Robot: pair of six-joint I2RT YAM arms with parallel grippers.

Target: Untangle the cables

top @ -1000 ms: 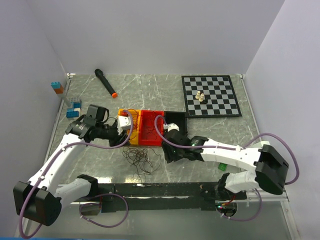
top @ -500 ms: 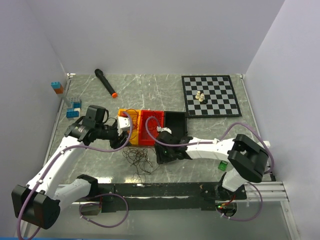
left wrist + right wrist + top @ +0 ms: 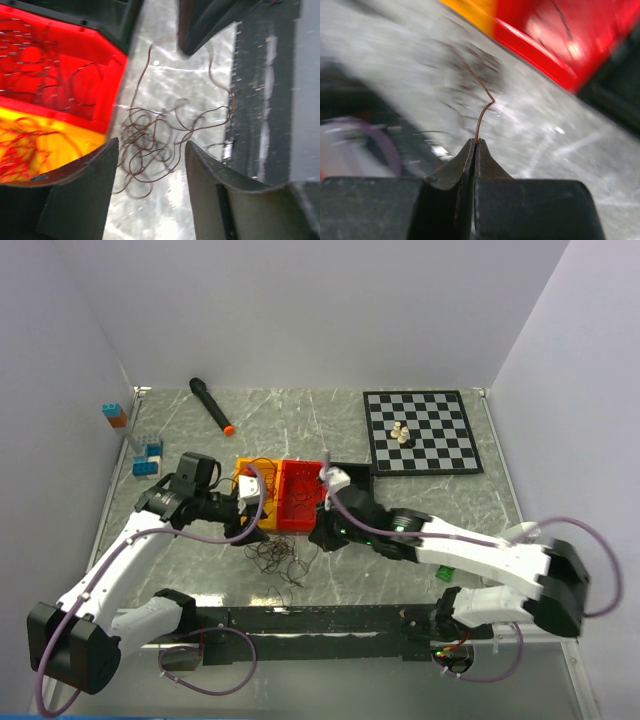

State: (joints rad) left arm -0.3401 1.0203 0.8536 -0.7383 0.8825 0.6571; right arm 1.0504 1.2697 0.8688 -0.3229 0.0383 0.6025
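Observation:
A loose tangle of thin dark brown cables point(image 3: 281, 557) point(image 3: 152, 142) lies on the marble table in front of the trays. My left gripper point(image 3: 247, 519) point(image 3: 151, 150) hovers over its left side, open, with nothing between the fingers. My right gripper point(image 3: 322, 533) point(image 3: 475, 143) is just right of the tangle, shut on one reddish-brown cable point(image 3: 481, 112) that curves out from its tips toward the pile. The red tray point(image 3: 300, 522) point(image 3: 75, 116) holds dark wires. The orange tray point(image 3: 243, 465) point(image 3: 75, 136) holds red wires.
A black tray point(image 3: 356, 476) sits right of the red one. A chessboard point(image 3: 440, 445) with a few pieces point(image 3: 401, 434) lies at the back right. A black marker point(image 3: 211, 404) and blue blocks point(image 3: 149, 456) are at the back left. A green block point(image 3: 445, 572) lies under the right arm.
My right gripper has closed on a cable strand at the right edge of the tangle, and its arm has shifted. My left gripper has opened wider, staying in place.

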